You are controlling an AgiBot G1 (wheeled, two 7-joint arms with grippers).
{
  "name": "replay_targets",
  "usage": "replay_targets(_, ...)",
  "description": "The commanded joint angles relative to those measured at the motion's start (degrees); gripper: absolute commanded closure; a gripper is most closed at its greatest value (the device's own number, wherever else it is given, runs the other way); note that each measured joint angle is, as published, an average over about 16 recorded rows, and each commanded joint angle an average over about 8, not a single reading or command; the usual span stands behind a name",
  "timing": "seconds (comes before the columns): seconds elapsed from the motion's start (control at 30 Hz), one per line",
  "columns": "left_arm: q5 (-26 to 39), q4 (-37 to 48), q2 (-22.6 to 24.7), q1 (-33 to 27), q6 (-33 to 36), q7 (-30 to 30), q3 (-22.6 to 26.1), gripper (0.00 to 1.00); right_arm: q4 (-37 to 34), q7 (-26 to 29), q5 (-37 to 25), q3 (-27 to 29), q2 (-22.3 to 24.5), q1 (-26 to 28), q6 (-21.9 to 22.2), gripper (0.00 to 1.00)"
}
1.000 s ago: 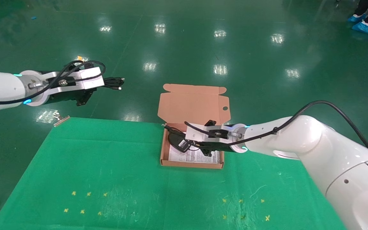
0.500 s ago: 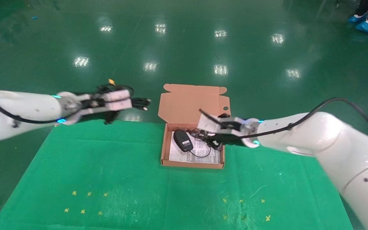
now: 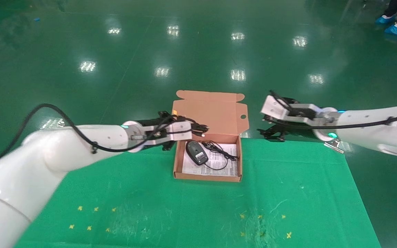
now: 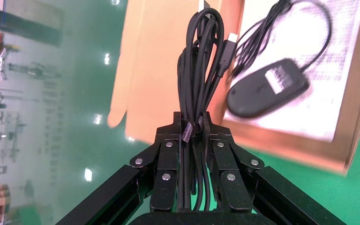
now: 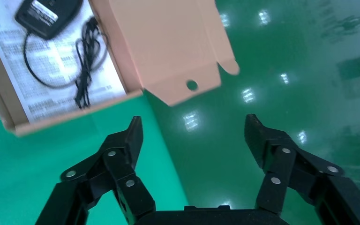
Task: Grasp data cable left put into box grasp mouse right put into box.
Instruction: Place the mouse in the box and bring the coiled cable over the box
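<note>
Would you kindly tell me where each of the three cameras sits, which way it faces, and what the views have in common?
Head view: on the robot's head, looking forward and down at the green cloth-covered table; both white arms show.
Left wrist view: on the left arm, looking along the left gripper, shut on the looped black data cable.
Right wrist view: on the right arm, looking past the open, empty right gripper off the table's edge.
Shared: all show the shallow orange-brown cardboard box holding the black oval mouse.
</note>
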Motion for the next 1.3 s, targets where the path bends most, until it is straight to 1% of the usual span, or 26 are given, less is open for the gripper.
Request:
replay_targets(0.03,-1.7,3.0,2.0,0.2,-1.6,2.7,0.1,1.00,1.9,0.6,-0.2,0.1,2.2,-0.1,-0.4,0.00)
replay_targets(0.17,-7.4,3.9,2.8,0.9,-3.8,6.5,2.7,1.00,6.4,3.2,-0.8,0.0,5.8,-0.9,-0.8,0.00)
replay_targets(0.3,-13.0,4.0,2.9,1.1,-5.9,9.2,6.0,1.00,10.6,6.3,-2.0,-0.4,8.7,-1.5,-1.0,0.00)
replay_targets(0.53,-21.3,4.4,3.0,0.4,-8.1,11.5,12.0,1.00,15.9,11.8,-5.1,-1.4,11.2,-2.1,-1.0,0.00)
replay_targets(0.57,-22.2,4.5,3.0,0.3,-8.3,11.6,12.7,0.98,16.3,12.4,-5.4,-1.5,11.4,-2.2,-1.0,0.00)
replay_targets(0.7,-25.3,4.9,3.1,0.0,-8.8,11.9,15.0,0.48,17.9,14.2,-6.5,-1.8,12.0,-2.3,-0.8,0.00)
replay_targets(0.8,-26.3,5.2,3.2,-0.1,-9.0,12.0,15.8,0.11,18.4,14.6,-6.9,-1.9,12.2,-2.4,-0.8,0.00)
replay_targets(0.83,-26.5,5.3,3.2,-0.1,-9.1,12.0,16.0,0.00,18.5,14.7,-7.0,-1.9,12.3,-2.4,-0.8,0.00)
replay_targets(1.07,-25.9,5.1,3.0,-0.2,-8.9,12.0,15.5,0.00,18.1,14.4,-6.8,-1.9,12.0,-2.4,-0.8,0.00)
replay_targets(1.3,-26.3,2.9,1.5,0.0,-8.9,11.5,15.3,0.00,18.3,14.2,-6.8,-1.7,12.0,-2.1,-0.5,0.00)
